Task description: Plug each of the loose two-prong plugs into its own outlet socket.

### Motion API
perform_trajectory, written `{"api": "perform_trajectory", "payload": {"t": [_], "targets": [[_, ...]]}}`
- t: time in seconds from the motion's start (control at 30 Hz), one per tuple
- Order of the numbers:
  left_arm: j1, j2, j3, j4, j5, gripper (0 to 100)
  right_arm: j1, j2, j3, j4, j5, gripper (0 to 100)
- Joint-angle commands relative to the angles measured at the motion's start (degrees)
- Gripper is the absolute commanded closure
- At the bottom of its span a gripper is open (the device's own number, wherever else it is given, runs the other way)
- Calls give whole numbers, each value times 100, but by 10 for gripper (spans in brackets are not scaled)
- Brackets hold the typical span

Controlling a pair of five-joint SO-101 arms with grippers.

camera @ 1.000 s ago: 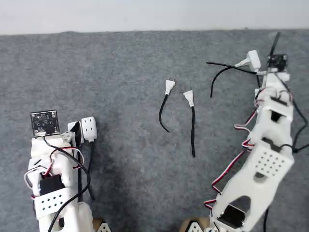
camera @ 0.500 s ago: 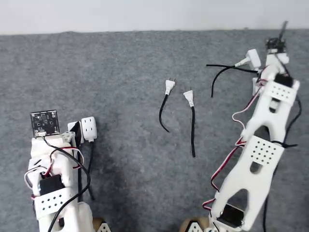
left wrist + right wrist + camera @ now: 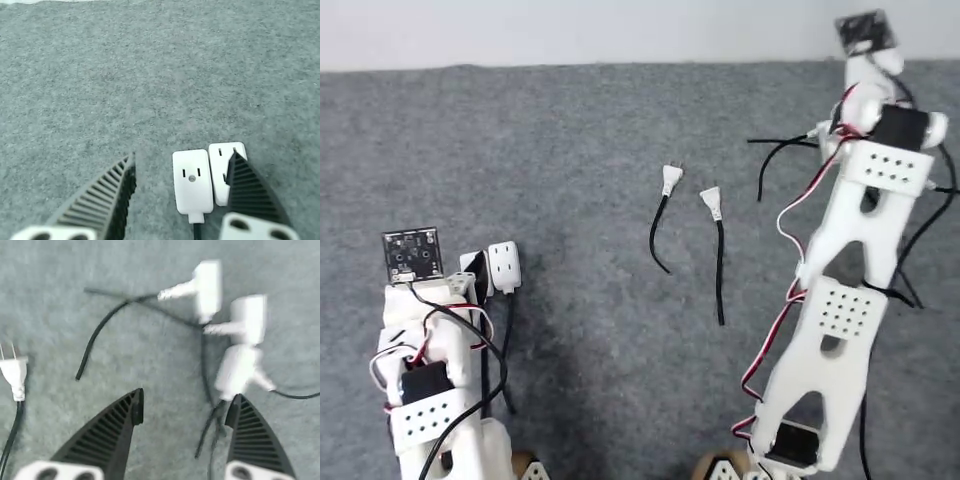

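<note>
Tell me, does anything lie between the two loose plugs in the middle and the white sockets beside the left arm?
Nothing visible does: only bare grey carpet lies between the plugs and the sockets.

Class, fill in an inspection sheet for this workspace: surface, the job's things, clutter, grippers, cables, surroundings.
Surface: grey carpet-like mat, lying flat.
Job's things: plug with curved cord and plug with straight cord lie mid-table, close together but apart, neither plugged in. An outlet socket and a second socket lie side by side under the left gripper. Three white blocks on cords lie by the right gripper, too blurred to identify.
Clutter: nothing seen.
Grippers: left gripper has its fingers open and holds nothing; right gripper likewise.
Cables: black cords on both plugs; black cables near the white blocks.
Surroundings: pale wall along the far edge.
</note>
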Motion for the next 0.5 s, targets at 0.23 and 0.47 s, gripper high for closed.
{"api": "perform_trajectory", "payload": {"t": [0.23, 0.47], "targets": [[44, 18, -84, -158, -62, 713, -330, -2589, 1688, 259, -730, 777], [149, 18, -84, -149, -70, 713, -1868, -5270, 5389, 251, -774, 823]]}}
